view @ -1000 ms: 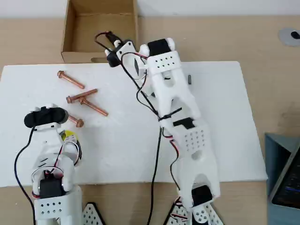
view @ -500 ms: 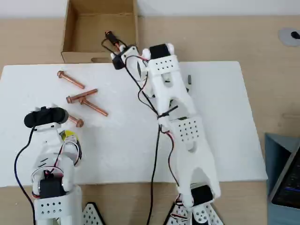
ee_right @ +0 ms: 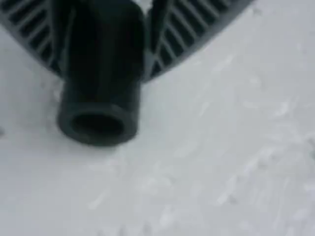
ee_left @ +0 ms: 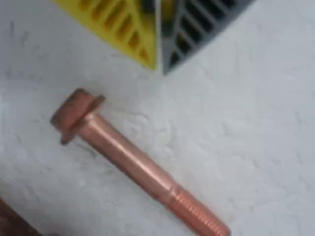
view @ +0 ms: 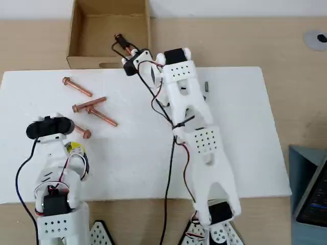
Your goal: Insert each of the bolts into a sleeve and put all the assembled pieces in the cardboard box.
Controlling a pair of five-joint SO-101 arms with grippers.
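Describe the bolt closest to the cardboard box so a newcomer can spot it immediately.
On the white mat, look at the corner just in front of the cardboard box. The bolt there lies alone, head toward the mat's left edge; two other bolts lie paired nearer the arms, and a fourth bolt sits beside the left arm.

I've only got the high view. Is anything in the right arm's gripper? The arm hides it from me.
Observer: Yes. The right gripper is shut on a black cylindrical sleeve, whose hollow end shows in the right wrist view.
Operator: Is it over the brown cardboard box yet?
Observer: No, that view shows the white foam mat beneath it.
Operator: And the left gripper?
Observer: Its jaws are closed together and empty, near the head of a copper-coloured bolt lying flat on the mat.
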